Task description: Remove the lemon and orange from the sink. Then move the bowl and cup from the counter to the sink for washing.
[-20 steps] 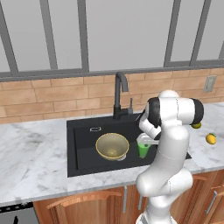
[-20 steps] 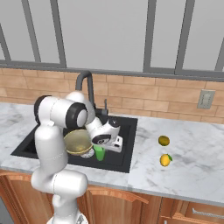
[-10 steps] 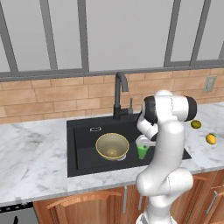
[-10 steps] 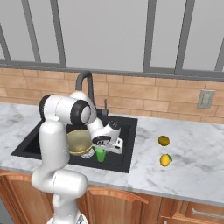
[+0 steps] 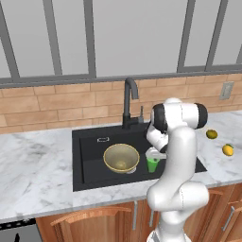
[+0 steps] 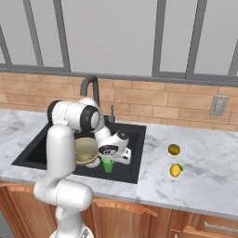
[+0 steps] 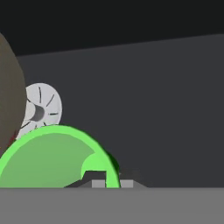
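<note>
Left base view: the gripper (image 5: pixel 153 152) is lowered into the sink (image 5: pixel 90 137), closed on the rim of the cup (image 5: pixel 152 163). The cup stands upright just right of the bowl (image 5: pixel 121 157); whether its base touches the sink floor cannot be told. In the hand view one fingertip (image 7: pixel 99 179) sits inside the cup's green wall, the other outside, with the drain (image 7: pixel 40 108) beyond. The orange (image 6: pixel 174 149) and lemon (image 6: pixel 175 170) lie on the bench (image 6: pixel 204 162) right of the sink, near each other. Compared with one second ago, the bowl and fruit hold the same positions, but the cup has moved a little toward the front of the sink; the arm's upper joints have shifted slightly.
</note>
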